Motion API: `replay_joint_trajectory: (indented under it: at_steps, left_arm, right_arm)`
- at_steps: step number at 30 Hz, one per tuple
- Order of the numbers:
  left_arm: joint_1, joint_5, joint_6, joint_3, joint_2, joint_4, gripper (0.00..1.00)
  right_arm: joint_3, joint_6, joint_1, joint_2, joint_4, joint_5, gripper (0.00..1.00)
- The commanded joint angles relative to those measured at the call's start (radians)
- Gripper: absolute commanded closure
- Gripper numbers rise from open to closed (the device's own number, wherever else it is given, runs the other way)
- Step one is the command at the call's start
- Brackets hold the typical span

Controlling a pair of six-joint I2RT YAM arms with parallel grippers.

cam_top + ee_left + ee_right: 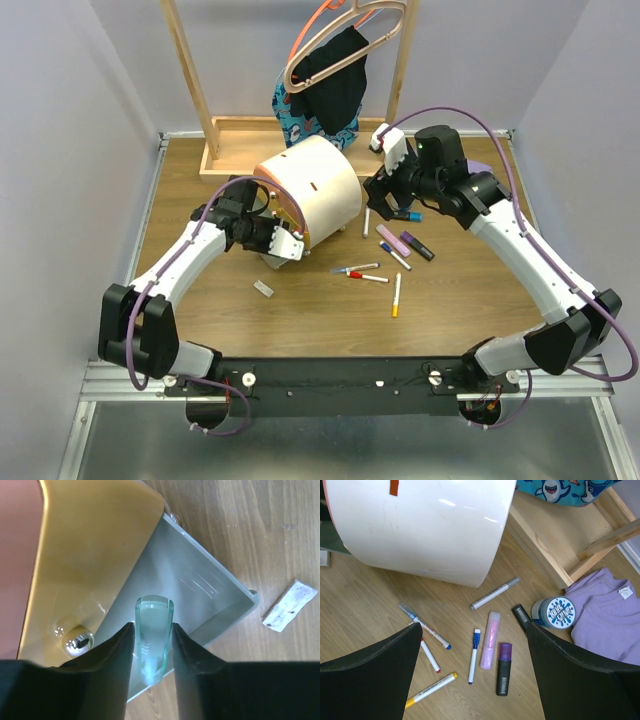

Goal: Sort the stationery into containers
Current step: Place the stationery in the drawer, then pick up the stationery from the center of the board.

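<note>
The cream drum-like chest (312,188) lies on the table. Its yellow-fronted drawer (85,555) is pulled out, showing a grey inside (200,590). My left gripper (152,630) is opening around a translucent green eraser (154,615) over that drawer; it also shows in the top view (288,247). My right gripper (475,635) is open and empty above several pens: a white-blue pen (473,657), a pink marker (491,640), a purple-black marker (504,672) and an orange-tipped one (430,690). A blue-white tape roll (554,612) stands to their right. A grey eraser (291,606) lies on the wood.
A purple cloth (605,615) lies by the tape roll. A wooden rack base (240,135) with hanging clothes (330,85) stands at the back. More pens (362,272) lie in front of the chest.
</note>
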Motion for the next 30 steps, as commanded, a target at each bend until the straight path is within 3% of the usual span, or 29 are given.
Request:
replay_joint_trajectory:
  at_steps: [1, 4, 8, 11, 12, 14, 16, 21, 30]
  left_arm:
    - [0.020, -0.008, -0.034, 0.018, 0.005, 0.047, 0.28]
    - [0.034, 0.035, -0.094, 0.027, -0.049, 0.090, 0.26]
    - [0.036, 0.089, -0.102, -0.019, -0.232, 0.092, 0.24]
    - [0.037, 0.148, -0.027, -0.060, -0.357, -0.032, 0.24]
    - [0.037, 0.159, 0.024, -0.069, -0.380, -0.174, 0.25]
    - [0.037, 0.175, 0.149, -0.108, -0.417, -0.308, 0.27]
    - [0.037, 0.170, 0.206, -0.138, -0.425, -0.448, 0.29]
    - [0.037, 0.166, 0.227, -0.183, -0.351, -0.516, 0.33]
    - [0.037, 0.112, 0.197, -0.246, -0.198, -0.321, 0.37]
  right_arm:
    - [-0.015, -0.002, -0.013, -0.030, 0.017, 0.015, 0.07]
    - [-0.014, 0.000, -0.013, -0.030, 0.015, 0.015, 0.07]
    - [-0.021, 0.001, -0.015, -0.030, 0.012, 0.015, 0.07]
    - [-0.029, 0.003, -0.018, -0.028, 0.012, 0.009, 0.07]
    - [-0.029, 0.005, -0.018, -0.027, 0.013, 0.004, 0.07]
    - [-0.028, 0.005, -0.017, -0.018, 0.013, 0.000, 0.07]
    - [-0.017, 0.008, -0.018, -0.012, 0.012, -0.008, 0.07]
    - [-0.001, 0.006, -0.018, 0.001, -0.002, -0.028, 0.08]
    - [-0.021, 0.006, -0.017, -0.007, -0.014, -0.033, 0.09]
